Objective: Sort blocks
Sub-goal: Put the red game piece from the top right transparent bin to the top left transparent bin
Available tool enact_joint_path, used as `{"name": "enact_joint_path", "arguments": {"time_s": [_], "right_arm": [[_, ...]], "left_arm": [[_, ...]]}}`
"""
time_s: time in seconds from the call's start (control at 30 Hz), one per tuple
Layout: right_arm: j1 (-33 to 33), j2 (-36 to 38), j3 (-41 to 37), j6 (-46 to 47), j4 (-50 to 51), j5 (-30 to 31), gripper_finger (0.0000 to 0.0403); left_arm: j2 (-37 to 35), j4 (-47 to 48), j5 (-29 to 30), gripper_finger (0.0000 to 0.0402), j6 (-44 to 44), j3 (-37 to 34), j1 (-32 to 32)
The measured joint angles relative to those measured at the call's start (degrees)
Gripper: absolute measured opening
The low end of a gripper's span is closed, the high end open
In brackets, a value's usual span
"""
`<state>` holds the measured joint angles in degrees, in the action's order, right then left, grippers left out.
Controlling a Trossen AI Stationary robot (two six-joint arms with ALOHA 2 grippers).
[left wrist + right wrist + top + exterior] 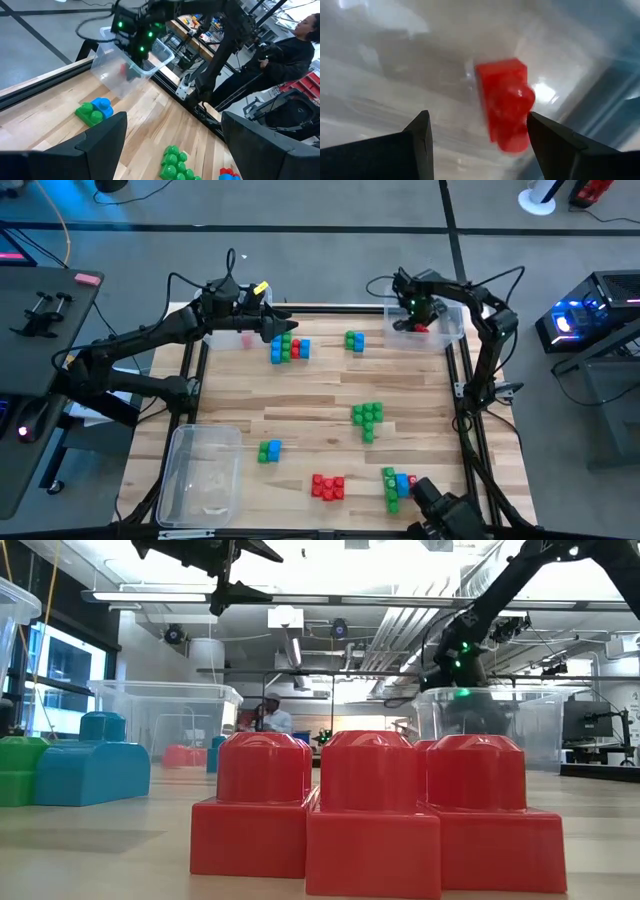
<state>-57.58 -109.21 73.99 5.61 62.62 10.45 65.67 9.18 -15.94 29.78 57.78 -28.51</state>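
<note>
My right gripper (418,310) (477,117) hangs open over the clear bin (447,330) at the table's far right corner. A red block (505,102) shows blurred between and beyond its fingers, inside the bin. My left gripper (280,328) (173,120) is open above the far left part of the table, over a blue, green and red cluster (290,348). More blocks lie on the wood: a green and blue pair (353,340) (95,111), a green cluster (367,418), a red cluster (327,486) (375,810).
A second clear bin (235,338) stands at the far left edge, with something red in it. A third clear bin (200,475) sits at the near left corner. A green and blue pair (269,450) and a mixed cluster (398,485) lie near the front. A person (295,45) is beyond the table.
</note>
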Motion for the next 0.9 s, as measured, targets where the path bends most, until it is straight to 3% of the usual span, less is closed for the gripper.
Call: {"name": "enact_joint_path", "arguments": {"time_s": [0.13, 0.37, 0.47, 0.63, 0.9], "right_arm": [[0.07, 0.41, -4.43, -0.7, -3.6, 2.0, 0.0208], [1.73, 0.35, -4.53, -2.71, -4.59, 2.55, 0.0194], [1.68, 0.3, -4.55, -2.54, -4.05, 2.3, 0.0153], [1.7, 0.23, -4.61, -0.94, -4.05, 1.18, 0.0026], [1.85, 1.23, -4.8, -0.95, -2.74, 0.86, 0.0004]], "left_arm": [[0.0, -0.01, 0.0, 0.031, 0.0, 0.0, 0.04], [0.0, -0.01, 0.03, 0.031, -0.87, 0.02, 0.04], [0.0, -0.01, 0.04, 0.031, -0.87, 0.02, 0.04], [0.0, -0.01, 0.04, 0.031, -0.87, 0.02, 0.04], [0.0, -0.01, 0.04, 0.031, -0.92, 0.02, 0.04]]}}
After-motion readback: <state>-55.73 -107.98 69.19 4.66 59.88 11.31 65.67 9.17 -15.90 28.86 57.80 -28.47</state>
